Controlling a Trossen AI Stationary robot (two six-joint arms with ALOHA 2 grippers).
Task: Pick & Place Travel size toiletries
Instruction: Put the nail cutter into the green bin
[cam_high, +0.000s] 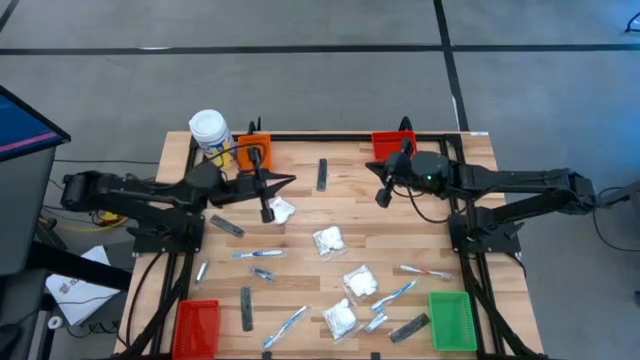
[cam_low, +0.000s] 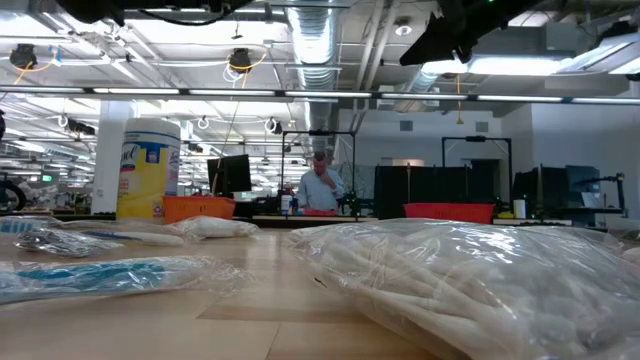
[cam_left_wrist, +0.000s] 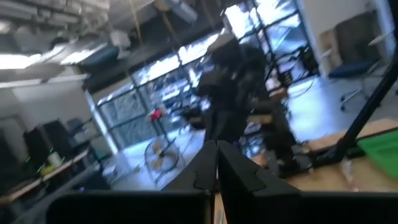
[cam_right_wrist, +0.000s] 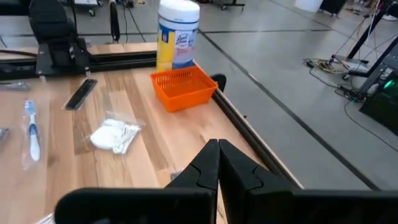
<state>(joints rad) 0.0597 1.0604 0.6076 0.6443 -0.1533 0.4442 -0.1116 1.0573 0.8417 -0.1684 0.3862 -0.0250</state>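
Overhead, both dark hands are hovering clenched, grasping nothing.
Left hand (cam_high: 266, 212) is hanging at ten o'clock, right hand (cam_high: 381, 198) at one; white puffy plastic packets (cam_high: 328, 240), slim toothbrushes (cam_high: 258, 254) are lying across the wooden desk (cam_high: 352, 190).

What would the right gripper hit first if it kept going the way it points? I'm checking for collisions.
Probably the orange bin: it sits almost dead ahead of the shut right gripper, with a dark packet on the table between. Depth is hard to judge.
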